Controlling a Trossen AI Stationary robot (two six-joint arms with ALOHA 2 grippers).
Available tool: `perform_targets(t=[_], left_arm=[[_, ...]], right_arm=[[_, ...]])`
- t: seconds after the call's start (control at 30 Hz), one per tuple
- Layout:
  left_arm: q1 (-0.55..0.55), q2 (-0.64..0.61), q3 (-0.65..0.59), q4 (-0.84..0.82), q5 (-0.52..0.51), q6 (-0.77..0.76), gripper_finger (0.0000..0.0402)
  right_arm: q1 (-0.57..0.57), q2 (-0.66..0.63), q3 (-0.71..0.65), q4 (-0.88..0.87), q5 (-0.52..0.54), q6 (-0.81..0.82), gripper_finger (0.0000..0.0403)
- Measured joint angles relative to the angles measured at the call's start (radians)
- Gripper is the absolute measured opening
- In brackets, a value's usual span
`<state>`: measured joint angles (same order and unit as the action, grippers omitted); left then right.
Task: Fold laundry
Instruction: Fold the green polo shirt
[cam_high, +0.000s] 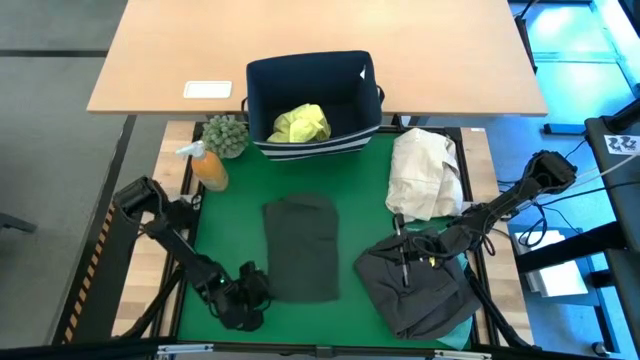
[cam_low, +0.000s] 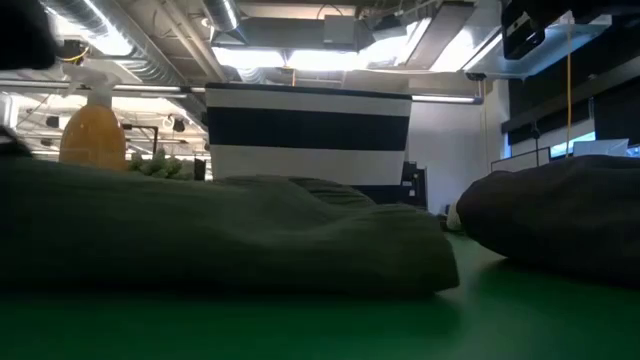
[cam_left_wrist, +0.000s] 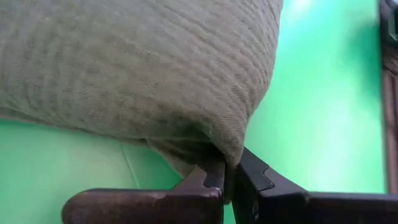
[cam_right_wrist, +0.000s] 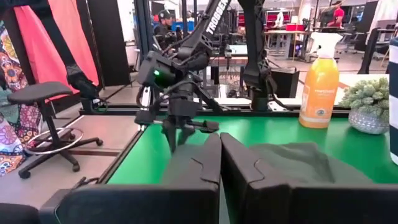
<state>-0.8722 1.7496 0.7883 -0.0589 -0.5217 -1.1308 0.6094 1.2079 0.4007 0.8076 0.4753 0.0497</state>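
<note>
L gripper (cam_high: 250, 290) pinched shut on near-left corner of folded olive garment (cam_high: 301, 247), mid green mat (cam_high: 360, 190); R gripper (cam_high: 402, 250) closed, empty, over charcoal pile (cam_high: 415, 285) at mat's near-right corner

Straight down over the whole table (cam_high: 370, 180); level across it at tabletop height; pressed close against the folded olive garment (cam_left_wrist: 137, 68), also seen from overhead and low.
</note>
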Motion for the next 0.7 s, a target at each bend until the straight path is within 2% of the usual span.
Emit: perform_targets(t=[0.17,0.43,0.5,0.6,0.7], left_arm=[[-0.032,-0.018,0.000,-0.004,0.011,0.020,0.0005],[-0.003,-0.147,0.013,-0.028,0.090,0.155,0.0013],[0.000,-0.173,0.014,-0.025,0.115,0.171,0.0014],[0.000,-0.196,0.014,-0.034,0.137,0.176,0.0014],[-0.001,-0.201,0.014,-0.041,0.166,0.165,0.0014]], right_arm=[[-0.001,0.048,0.070,-0.055,-0.049,-0.022,0.0003],[-0.001,0.126,0.360,-0.542,-0.052,-0.133,0.0003],[-0.001,0.157,0.404,-0.624,-0.084,-0.139,0.0003],[-0.001,0.214,0.438,-0.652,-0.157,-0.161,0.0011],[-0.001,0.263,0.450,-0.645,-0.174,-0.162,0.0043]])
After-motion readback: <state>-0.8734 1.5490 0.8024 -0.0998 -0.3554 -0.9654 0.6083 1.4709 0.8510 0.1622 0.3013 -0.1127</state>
